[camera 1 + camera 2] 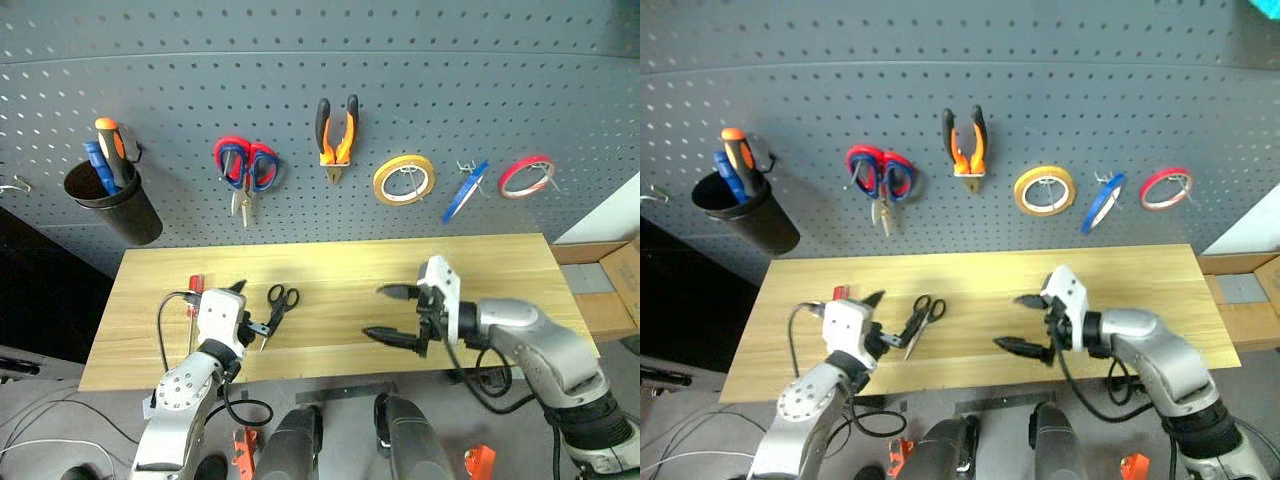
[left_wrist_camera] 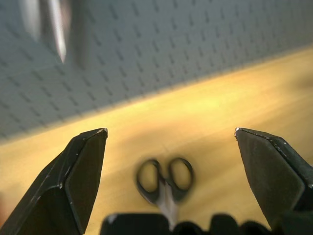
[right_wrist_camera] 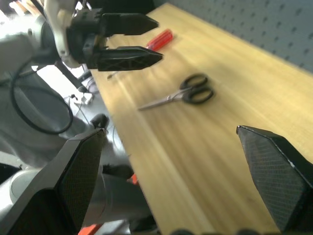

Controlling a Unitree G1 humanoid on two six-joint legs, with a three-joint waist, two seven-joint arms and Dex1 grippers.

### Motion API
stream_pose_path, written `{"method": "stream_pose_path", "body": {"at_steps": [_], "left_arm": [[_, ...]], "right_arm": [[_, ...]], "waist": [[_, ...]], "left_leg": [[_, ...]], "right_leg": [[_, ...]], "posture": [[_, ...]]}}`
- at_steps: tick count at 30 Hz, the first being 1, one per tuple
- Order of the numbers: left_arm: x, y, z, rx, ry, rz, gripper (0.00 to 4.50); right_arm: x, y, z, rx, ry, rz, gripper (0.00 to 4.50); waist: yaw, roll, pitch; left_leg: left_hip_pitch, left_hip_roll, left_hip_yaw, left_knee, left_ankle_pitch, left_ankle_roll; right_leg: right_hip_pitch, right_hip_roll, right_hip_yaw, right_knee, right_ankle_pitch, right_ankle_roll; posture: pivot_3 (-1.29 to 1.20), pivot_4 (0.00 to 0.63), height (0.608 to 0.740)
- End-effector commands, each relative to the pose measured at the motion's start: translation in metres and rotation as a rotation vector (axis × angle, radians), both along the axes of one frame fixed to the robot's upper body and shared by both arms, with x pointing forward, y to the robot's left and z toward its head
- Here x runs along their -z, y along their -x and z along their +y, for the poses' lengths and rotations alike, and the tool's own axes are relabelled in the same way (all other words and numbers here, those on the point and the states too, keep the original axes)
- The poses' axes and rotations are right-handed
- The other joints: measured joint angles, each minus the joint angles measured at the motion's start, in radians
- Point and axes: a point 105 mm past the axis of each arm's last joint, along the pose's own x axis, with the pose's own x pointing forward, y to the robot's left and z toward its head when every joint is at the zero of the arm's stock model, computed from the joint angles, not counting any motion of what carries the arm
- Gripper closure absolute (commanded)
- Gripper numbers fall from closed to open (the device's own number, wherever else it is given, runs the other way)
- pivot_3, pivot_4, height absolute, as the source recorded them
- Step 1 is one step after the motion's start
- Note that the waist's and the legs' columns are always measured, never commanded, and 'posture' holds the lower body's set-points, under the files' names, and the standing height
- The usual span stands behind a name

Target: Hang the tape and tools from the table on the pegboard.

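On the far left of the pegboard (image 1: 400, 70) hangs a black cup (image 1: 112, 205) with an orange-handled tool and a blue-handled tool standing in it. Next along are the red-and-blue scissors (image 1: 245, 170), then the pliers (image 1: 337, 135) with orange-and-black handles, hung nose down on a hook. Further right come the yellow tape roll (image 1: 404, 180), the blue tape (image 1: 465, 190) seen nearly edge-on on its hook, and the red tape roll (image 1: 527, 176).

Below, on the table (image 1: 340, 265), the left gripper (image 1: 255, 310) sits over the near left part of the wood. Its two black fingers stand wide apart and grasp nothing. The red-handled screwdriver (image 1: 195, 292) lies just to its left, partly hidden behind the wrist. The black-handled scissors (image 1: 277, 305) lie flat on the wood just beyond the fingertips — in the left wrist view they sit between the spread fingers, handles away from the gripper, and whether a tip touches them cannot be told.

Right of the table's middle, the right gripper (image 1: 392, 312) points toward the left arm, its fingers spread as wide — empty, touching nothing, with bare wood beneath. In the right wrist view the scissors (image 3: 183, 95), the screwdriver's red handle (image 3: 160, 39) and the left gripper (image 3: 154, 39) lie well ahead of it.
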Motion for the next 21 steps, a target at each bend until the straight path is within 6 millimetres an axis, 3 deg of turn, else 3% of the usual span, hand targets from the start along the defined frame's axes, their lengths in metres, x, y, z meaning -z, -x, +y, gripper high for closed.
{"method": "stream_pose_path", "body": {"at_steps": [1,5,8,15,21], "left_arm": [[0.012,0.002,-0.005,0.002,0.009,0.118,0.00],[0.024,-0.003,0.010,-0.085,-0.062,0.191,0.00],[0.032,-0.003,0.015,-0.107,-0.089,0.252,0.00],[0.047,-0.007,0.009,-0.072,-0.158,0.328,0.00],[0.047,-0.015,0.008,-0.071,-0.185,0.331,0.00]], "right_arm": [[-0.003,-0.023,-0.002,0.121,0.009,-0.139,0.02],[0.007,-0.018,0.004,0.059,0.058,-0.171,0.02],[0.003,-0.020,0.007,0.058,0.037,-0.181,0.02],[0.008,0.004,0.011,-0.074,0.076,-0.189,0.02],[0.019,0.009,0.006,-0.103,0.147,-0.206,0.02]], "waist": [[0.003,0.002,-0.008],[0.011,0.001,-0.032],[0.011,0.001,-0.043],[0.013,0.001,-0.057],[0.015,0.001,-0.058]], "left_leg": [[0.000,-0.001,0.000,0.000,0.000,0.000],[0.000,-0.002,0.001,0.002,0.002,-0.004],[0.000,-0.002,0.001,0.002,0.002,-0.004],[0.001,-0.002,0.001,0.002,0.002,-0.004],[0.001,-0.002,0.001,0.002,0.002,-0.004]], "right_leg": [[0.000,0.000,0.000,-0.001,0.001,0.001],[0.000,0.000,0.000,-0.001,0.003,0.004],[0.000,0.000,0.000,-0.001,0.003,0.004],[0.001,0.000,0.000,-0.001,0.003,0.004],[0.002,0.000,0.001,-0.001,0.003,0.004]], "posture": [[-0.04,0.179,0.740],[-0.03,0.156,0.740],[-0.03,0.155,0.740],[-0.04,0.164,0.740],[-0.04,0.170,0.740]]}}
